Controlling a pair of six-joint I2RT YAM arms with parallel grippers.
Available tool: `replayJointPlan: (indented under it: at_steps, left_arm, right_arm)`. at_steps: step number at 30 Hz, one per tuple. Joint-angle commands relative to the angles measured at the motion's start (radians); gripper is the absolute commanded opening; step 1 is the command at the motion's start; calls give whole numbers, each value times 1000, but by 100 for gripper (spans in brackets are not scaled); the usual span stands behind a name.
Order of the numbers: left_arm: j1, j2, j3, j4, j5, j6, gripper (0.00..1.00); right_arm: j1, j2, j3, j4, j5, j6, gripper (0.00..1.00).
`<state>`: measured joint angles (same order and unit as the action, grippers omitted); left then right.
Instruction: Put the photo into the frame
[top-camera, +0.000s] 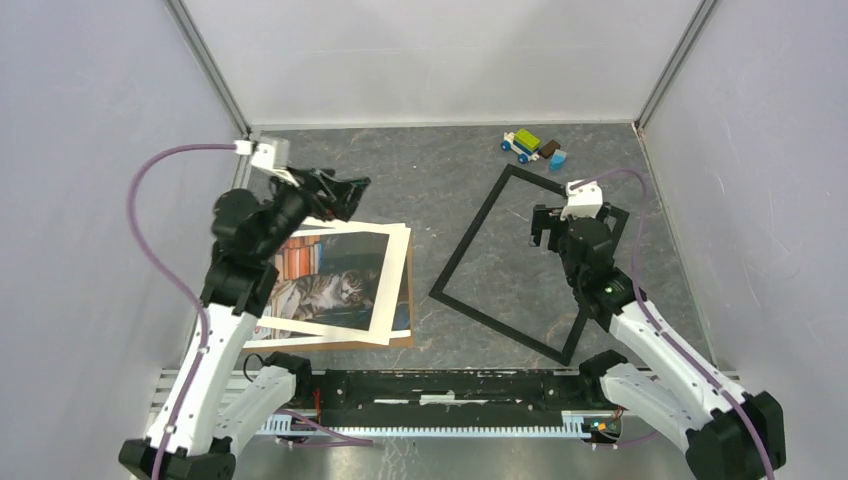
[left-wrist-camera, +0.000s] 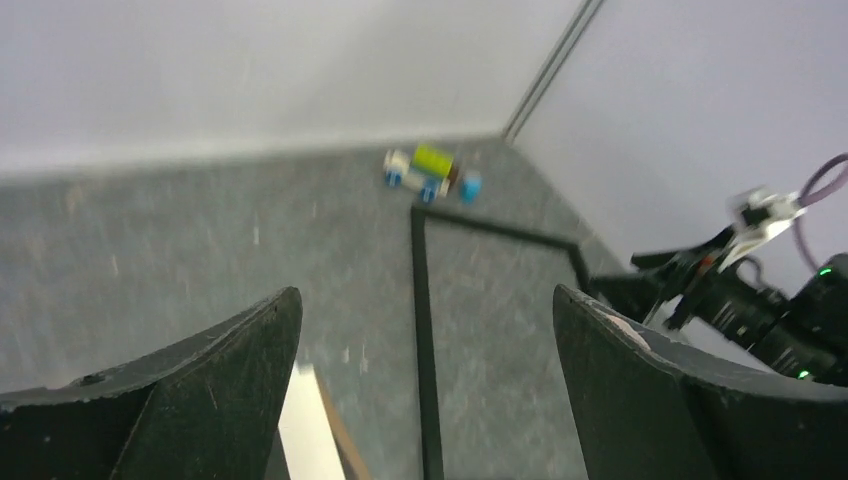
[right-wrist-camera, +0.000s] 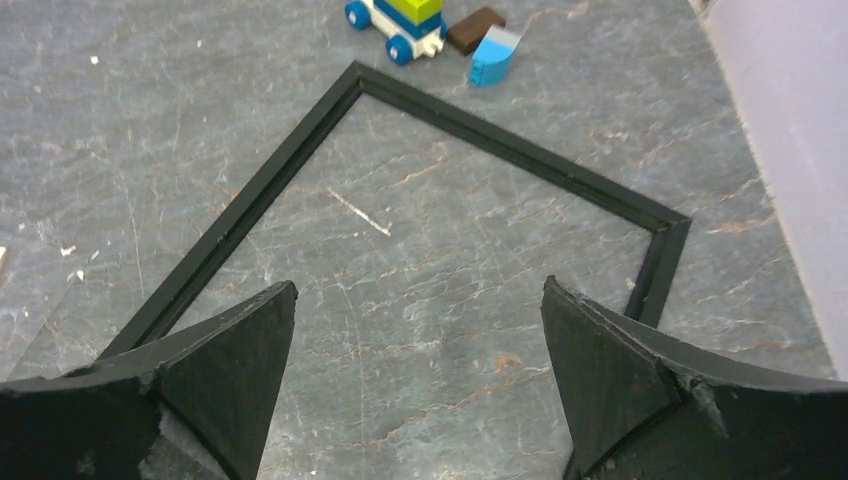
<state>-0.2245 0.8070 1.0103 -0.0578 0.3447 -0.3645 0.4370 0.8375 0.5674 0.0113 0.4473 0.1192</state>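
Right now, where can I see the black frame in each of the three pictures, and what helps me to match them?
Top view: the frame lies tilted, right of centre.
Left wrist: the frame shows one side and its far edge, centre to right.
Right wrist: the frame fills the middle.
Shared landmark: the toy car beyond its far corner.

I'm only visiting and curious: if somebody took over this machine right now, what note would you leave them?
Left end effector: open, empty, above the photo's far edge.
Right end effector: open, empty, above the frame.
The photo lies face up on the brown board, left of the frame. The frame lies flat with nothing in it.
Done: nothing yet.
Left: pick up the photo and lay it in the frame.
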Motion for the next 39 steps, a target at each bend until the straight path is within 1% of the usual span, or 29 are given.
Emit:
replayJointPlan:
  at_steps: [1,4,6,9,11,12,14,18,22,25,31,34,39]
  left_arm:
    - [-48,45,-118,-177,-137,-121,100]
    - [-88,53,-166,-299,-314,-218,100]
    - [-92,63,-200,-392,-437,-346,100]
    - [-94,98,-223,-536,-555,-509,100]
    - [-93,121,-237,-612,-596,-606,100]
    - [-95,133,-249,-642,-607,-658,100]
    - [-95,152,-270,-676,-588,-724,100]
    - [-102,138,-346,-646,-526,-787,100]
    - [-108,135,-410,-646,-465,-831,100]
    - [-114,149,-447,-643,-428,-846,100]
    - [-116,191,-504,-587,-416,-862,100]
    - [-116,207,-525,-560,-411,-866,96]
    - [-115,221,-537,-557,-435,-862,96]
  right_arm:
    - [8,102,64,58,-78,71,98]
    - [24,220,114,82,-184,100,98]
    - [37,312,165,92,-254,126,98]
    - [62,474,266,75,-373,153,98]
    - [77,586,350,54,-443,160,98]
    - [83,636,391,39,-510,161,98]
    - [92,759,493,-1,-593,165,98]
    - [114,946,681,-91,-730,156,98]
    - [130,1089,818,-161,-778,147,98]
    - [134,1167,884,-174,-802,159,98]
    - [137,1233,917,-160,-810,216,98]
    - [138,1243,910,-162,-792,239,98]
    - [139,1255,867,-117,-808,287,97]
